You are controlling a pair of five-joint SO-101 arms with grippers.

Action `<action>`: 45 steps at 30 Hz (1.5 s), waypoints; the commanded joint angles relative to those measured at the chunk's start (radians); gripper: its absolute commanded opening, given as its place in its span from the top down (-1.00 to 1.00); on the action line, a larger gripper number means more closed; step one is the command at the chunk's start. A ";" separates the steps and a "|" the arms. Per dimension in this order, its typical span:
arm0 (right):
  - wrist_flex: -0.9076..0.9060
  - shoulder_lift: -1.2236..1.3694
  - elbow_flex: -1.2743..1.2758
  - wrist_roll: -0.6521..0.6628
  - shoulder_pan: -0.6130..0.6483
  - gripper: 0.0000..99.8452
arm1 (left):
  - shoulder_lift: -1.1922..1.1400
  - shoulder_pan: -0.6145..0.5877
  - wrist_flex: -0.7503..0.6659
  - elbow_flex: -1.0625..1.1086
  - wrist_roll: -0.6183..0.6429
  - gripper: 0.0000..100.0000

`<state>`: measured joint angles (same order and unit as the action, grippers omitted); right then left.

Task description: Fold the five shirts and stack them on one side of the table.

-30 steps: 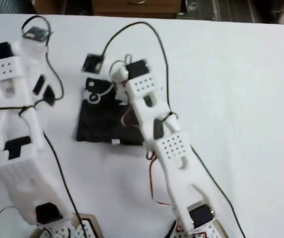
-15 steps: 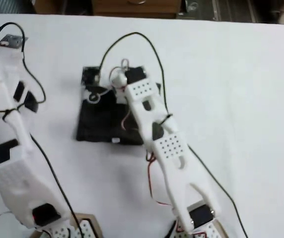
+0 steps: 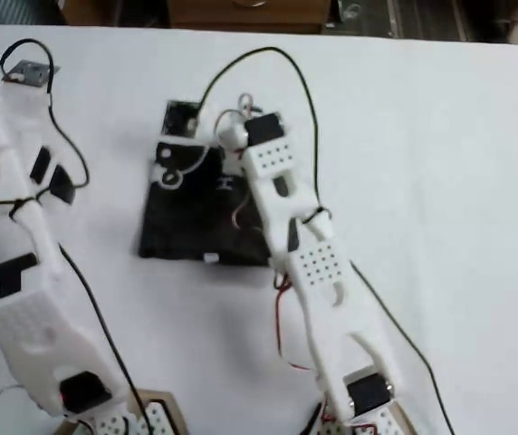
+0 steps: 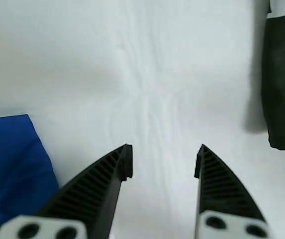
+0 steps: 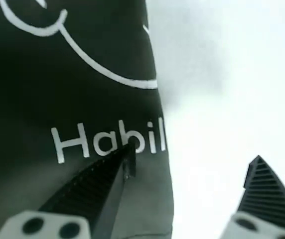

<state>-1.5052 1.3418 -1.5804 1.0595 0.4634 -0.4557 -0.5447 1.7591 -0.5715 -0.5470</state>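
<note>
1. The right gripper is spread wide and holds nothing. 1 finger sits over the edge of the black shirt, the other over bare table beside it.
2. The left gripper is open to a medium gap and also holds nothing. It hangs over bare table between 2 shirts, the blue shirt on 1 side and the black shirt on the other.
3. In the high view the black shirt lies flat as a rough rectangle with white print on top, left of the table's middle. The right arm stretches across its right edge.
4. Handling, as a judgement: the shirt looks light, soft and limp. It would sag from any single pinch, and its layers could slide apart.
5. The best hold is probably at an edge or corner, with 1 finger slipped under all layers.
6. The table has a white cloth cover with faint wrinkles, so a low pinch might catch the cover too.
7. A black cable loops over the table beyond the shirt.
8. Wooden furniture stands past the far edge.
</note>
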 commanded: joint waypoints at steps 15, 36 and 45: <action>0.013 0.041 -0.043 -0.011 -0.101 0.30 | 0.005 -0.005 0.018 -0.002 0.000 0.54; 0.170 -0.007 0.086 -0.014 -0.033 0.30 | 0.011 -0.005 0.020 -0.002 0.000 0.54; 0.180 0.019 0.172 0.002 -0.039 0.41 | 0.011 -0.006 0.020 -0.002 0.000 0.54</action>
<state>-1.3149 1.3694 -1.4331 1.0503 0.4404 -0.4588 -0.5432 1.7591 -0.5715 -0.5470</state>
